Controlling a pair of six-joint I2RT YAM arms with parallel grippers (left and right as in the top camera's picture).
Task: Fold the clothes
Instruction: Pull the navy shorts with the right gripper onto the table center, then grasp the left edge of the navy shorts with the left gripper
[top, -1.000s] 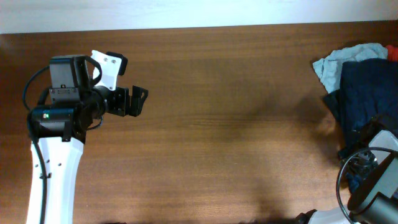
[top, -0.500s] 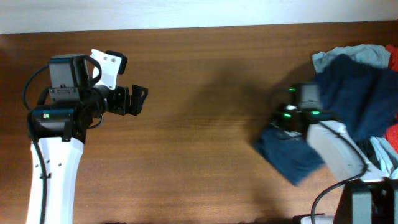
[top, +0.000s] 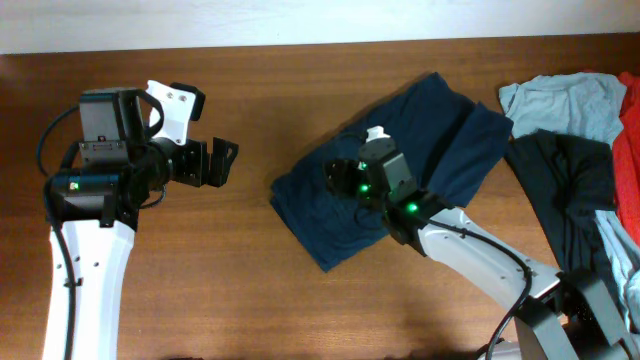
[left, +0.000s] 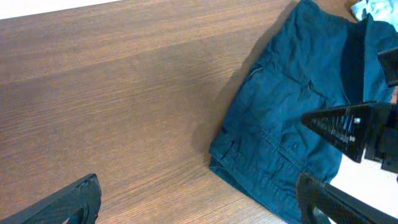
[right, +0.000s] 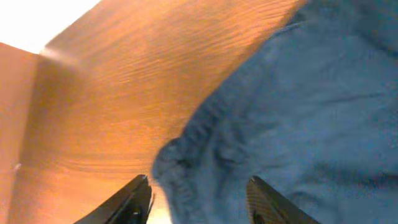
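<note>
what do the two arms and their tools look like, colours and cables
Both arms have white links and black joint housings. The left arm carries a white bracket on top, a looping black cable and a small green mark; the left tool is black. The right arm shows green lights and a small white cap; the right tool is black too.

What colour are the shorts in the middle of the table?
Dark navy blue, plain, with no pattern. The overhead view shows the shorts best.

Brown wooden table (top: 300, 300) under even light, perhaps a pale wall (top: 250, 20) behind
</note>
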